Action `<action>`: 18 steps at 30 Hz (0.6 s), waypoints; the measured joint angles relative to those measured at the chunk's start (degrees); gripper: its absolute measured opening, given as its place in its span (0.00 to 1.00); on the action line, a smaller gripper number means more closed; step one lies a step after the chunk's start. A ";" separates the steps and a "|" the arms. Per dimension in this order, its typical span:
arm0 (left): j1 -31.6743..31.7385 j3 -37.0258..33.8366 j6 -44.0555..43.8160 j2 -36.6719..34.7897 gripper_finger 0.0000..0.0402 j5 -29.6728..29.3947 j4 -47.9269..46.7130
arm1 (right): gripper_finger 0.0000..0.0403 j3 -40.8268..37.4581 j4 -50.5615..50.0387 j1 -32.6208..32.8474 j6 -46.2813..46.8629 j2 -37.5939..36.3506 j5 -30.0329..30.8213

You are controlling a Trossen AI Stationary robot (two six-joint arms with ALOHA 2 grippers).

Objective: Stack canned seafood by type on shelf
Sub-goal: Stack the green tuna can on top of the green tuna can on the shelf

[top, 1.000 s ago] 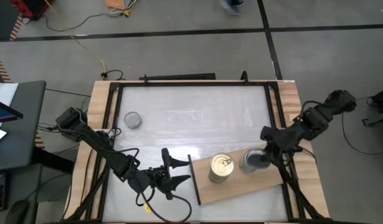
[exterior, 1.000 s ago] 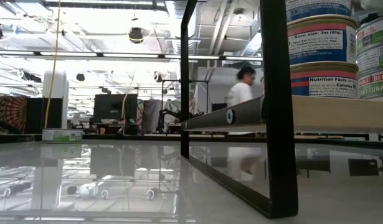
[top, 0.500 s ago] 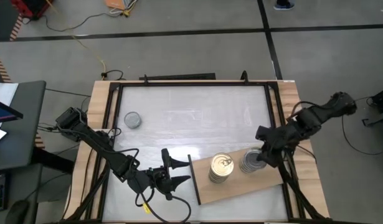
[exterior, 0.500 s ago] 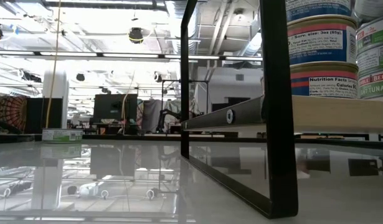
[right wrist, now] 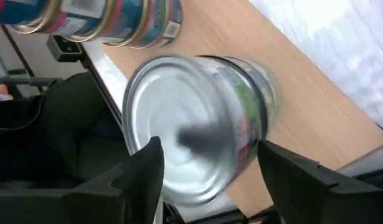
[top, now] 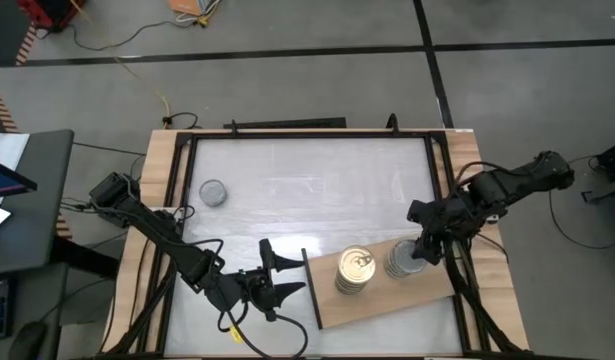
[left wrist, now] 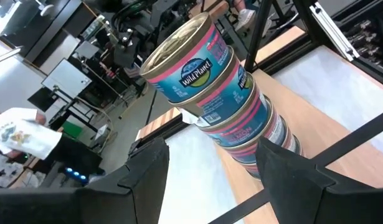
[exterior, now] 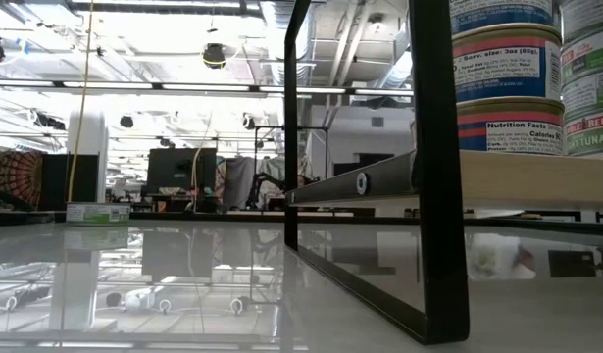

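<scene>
The shelf [top: 387,295] is a light-brown board on a black frame at the table's near right. Two stacks of tins stand on it: gold-lidded tins [top: 355,268] with pink and teal labels [left wrist: 210,81], and silver-lidded tins [top: 400,260] to their right. Both stacks show at the low view's right edge [exterior: 507,78]. One silver tin [top: 214,192] sits alone on its base at the table's far left. My right gripper [top: 424,243] hovers open over the silver stack [right wrist: 191,143], a finger on either side of the top lid. My left gripper [top: 279,275] is open beside the shelf's left end, facing the gold stack.
Wooden side rails [top: 159,200] and black bars frame the white tabletop. The shelf's upright black frame [exterior: 438,167] stands at its left end, between my left gripper and the stacks. Bare tabletop [top: 317,190] lies across the middle and far side.
My right gripper has opened wider over the silver stack. The arm behind it has swung slightly. A person in the room behind has walked out of the low view.
</scene>
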 joint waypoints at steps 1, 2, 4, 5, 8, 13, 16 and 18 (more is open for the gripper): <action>0.00 0.00 -0.03 0.00 0.57 0.00 -0.05 | 0.70 0.00 -0.53 -0.02 0.06 0.00 -0.25; 0.00 0.00 -0.03 0.00 0.57 0.00 -0.11 | 0.71 0.00 -1.02 -0.08 0.06 -0.02 -0.82; 0.00 0.00 -0.05 0.00 0.57 0.00 -0.07 | 0.71 0.10 -2.52 -0.50 -0.64 -0.04 -1.20; 0.00 0.00 -0.05 0.00 0.57 0.00 -0.04 | 0.71 0.30 -3.17 -0.81 -1.08 -0.02 -1.22; 0.00 0.00 -0.05 0.00 0.57 -0.09 -0.03 | 0.71 1.48 -5.04 -1.55 -1.68 -0.04 -1.21; -0.10 0.00 0.10 -0.06 0.57 -5.67 1.17 | 0.71 6.20 -6.04 -3.17 -7.81 -0.22 0.10; -0.51 -0.06 -2.78 -1.31 0.57 -5.27 -1.67 | 0.71 7.76 -6.17 -4.48 -13.90 -1.62 8.71; -0.55 -1.50 -5.07 -2.89 0.57 -2.98 -3.44 | 0.71 7.63 -6.57 -6.71 -17.36 -3.00 13.93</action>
